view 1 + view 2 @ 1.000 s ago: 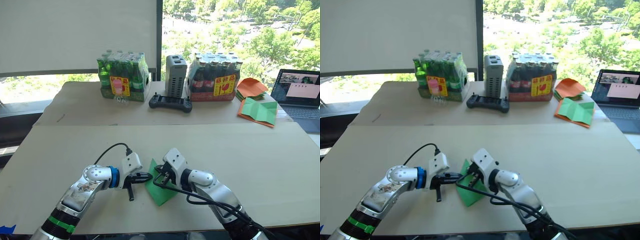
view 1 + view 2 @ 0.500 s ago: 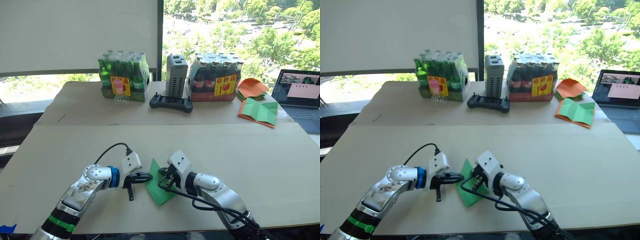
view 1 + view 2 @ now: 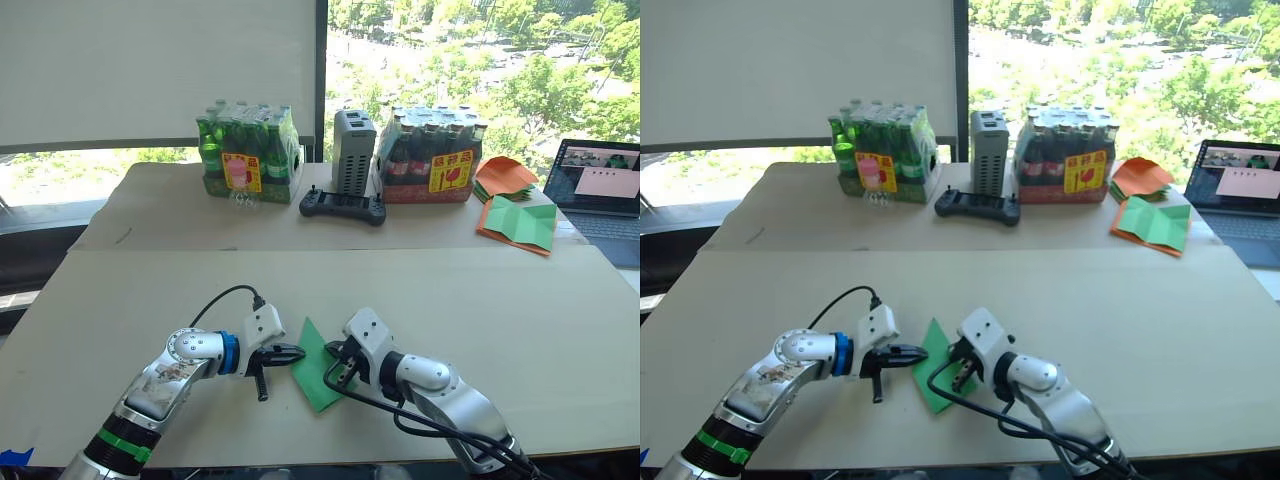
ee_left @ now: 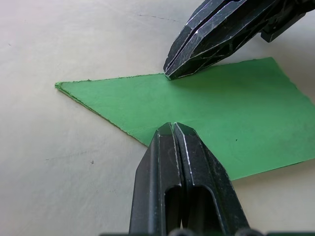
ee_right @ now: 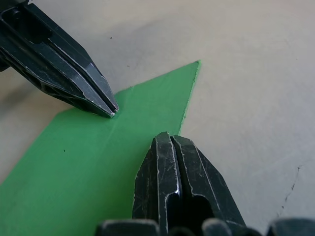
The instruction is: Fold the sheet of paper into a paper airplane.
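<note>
The sheet of paper point(image 3: 318, 378), bright green, lies on the near table folded flat into a layered, pointed wedge. My left gripper point(image 3: 298, 352) is shut, and its tips point(image 4: 172, 127) press on the paper's left edge. My right gripper point(image 5: 170, 136) is also shut and rests its tips on the paper's opposite edge, close to the point. In the left wrist view the right gripper's fingertips point(image 4: 168, 73) touch the far edge of the paper point(image 4: 216, 113). The two grippers face each other across the paper, a few centimetres apart.
On the far table stand a pack of green bottles point(image 3: 247, 155), a grey box point(image 3: 351, 150), a black controller point(image 3: 342, 207) and a pack of dark bottles point(image 3: 430, 155). At the far right lie orange papers point(image 3: 503, 175), a green sheet with orange edges point(image 3: 517, 222) and a laptop point(image 3: 600, 185).
My right arm has slid a little to the right and toward me, its shut tips dragging along the paper. The left gripper has stayed put.
</note>
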You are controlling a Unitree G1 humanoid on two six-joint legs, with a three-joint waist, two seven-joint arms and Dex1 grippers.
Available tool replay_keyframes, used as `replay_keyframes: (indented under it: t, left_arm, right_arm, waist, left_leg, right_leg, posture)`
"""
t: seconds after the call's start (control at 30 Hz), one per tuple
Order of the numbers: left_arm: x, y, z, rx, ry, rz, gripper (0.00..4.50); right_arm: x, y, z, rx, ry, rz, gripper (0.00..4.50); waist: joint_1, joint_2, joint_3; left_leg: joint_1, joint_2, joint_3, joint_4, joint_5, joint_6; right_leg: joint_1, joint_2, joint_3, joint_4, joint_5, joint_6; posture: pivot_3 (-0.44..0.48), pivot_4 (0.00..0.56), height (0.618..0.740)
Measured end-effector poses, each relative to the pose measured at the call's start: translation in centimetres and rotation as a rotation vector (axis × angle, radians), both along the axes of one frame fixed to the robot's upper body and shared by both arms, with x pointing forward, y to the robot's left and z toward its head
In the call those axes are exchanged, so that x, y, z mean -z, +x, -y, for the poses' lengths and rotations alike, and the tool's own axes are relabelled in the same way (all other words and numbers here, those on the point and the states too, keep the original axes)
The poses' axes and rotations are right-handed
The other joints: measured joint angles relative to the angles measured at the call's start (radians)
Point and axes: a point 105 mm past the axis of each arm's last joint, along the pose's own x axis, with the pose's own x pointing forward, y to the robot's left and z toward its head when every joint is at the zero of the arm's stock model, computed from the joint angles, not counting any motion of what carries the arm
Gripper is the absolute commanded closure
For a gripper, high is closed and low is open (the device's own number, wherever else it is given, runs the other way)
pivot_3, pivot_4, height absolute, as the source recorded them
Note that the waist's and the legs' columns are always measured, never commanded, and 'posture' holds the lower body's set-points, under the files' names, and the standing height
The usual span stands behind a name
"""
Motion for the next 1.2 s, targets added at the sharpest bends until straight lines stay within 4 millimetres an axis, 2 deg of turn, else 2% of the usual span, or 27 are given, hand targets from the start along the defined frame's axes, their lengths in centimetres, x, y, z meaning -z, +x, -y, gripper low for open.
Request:
replay_keyframes:
  t: [0.67,1.2]
  left_arm:
    - [0.0,0.1,0.0,0.015,0.003,-0.006,4.44]
    - [0.1,0.1,0.1,0.025,0.003,0.000,4.44]
  right_arm:
    - [0.0,-1.0,0.2,-0.066,-0.094,0.051,4.50]
    - [0.2,-3.0,1.2,-0.101,-0.124,0.039,4.50]
  waist:
    - [0.001,0.000,-0.001]
    - [0.009,-0.001,-0.001]
  left_leg:
    - [0.001,0.000,0.000,-0.001,0.000,0.000]
    - [0.003,0.000,0.000,-0.005,0.000,0.000]
  right_leg:
    - [0.001,0.000,0.000,-0.002,0.000,0.000]
    - [0.004,0.000,0.000,-0.006,0.000,0.000]
  posture:
    - [0.000,0.150,0.678]
    - [0.000,0.150,0.678]
